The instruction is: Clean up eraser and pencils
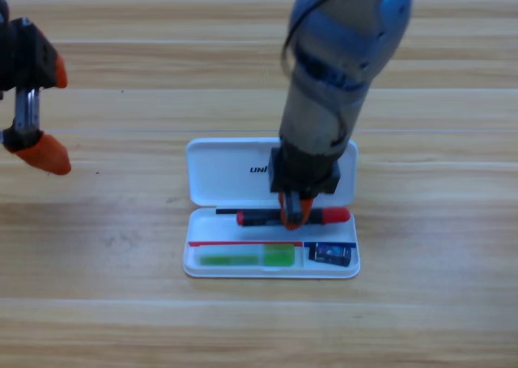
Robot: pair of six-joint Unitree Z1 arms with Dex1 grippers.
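A wooden table (121, 319) fills the high view, its pale planks running from side to side. Over it, from the top edge, the right arm (340, 69) reaches down to the middle of the picture — a thick grey column that hides part of what lies below.

A white case (218, 174) lies open near the table's centre, its lid flat toward the top of the picture and its tray toward the bottom. The arm's black wrist covers the lid's right half.

At the far left edge waits the left gripper (34, 113), shown large and partly cut off, its two orange jaws standing well apart with nothing between them.

The right gripper (295, 214) points straight down at the seam between lid and tray, its orange jaws clenched on the red pencil (332, 216). That pencil lies crosswise along the tray's upper edge, its black label band to the left of the jaws and its red end sticking out to the right.

The green pencil (243, 258) rests in the tray's long lower compartment, pale along its length and brighter green at its right end.

The eraser (332, 254) — a small dark block with light blue marks — sits in the small compartment at the tray's lower right, just beside the green pencil's bright end.
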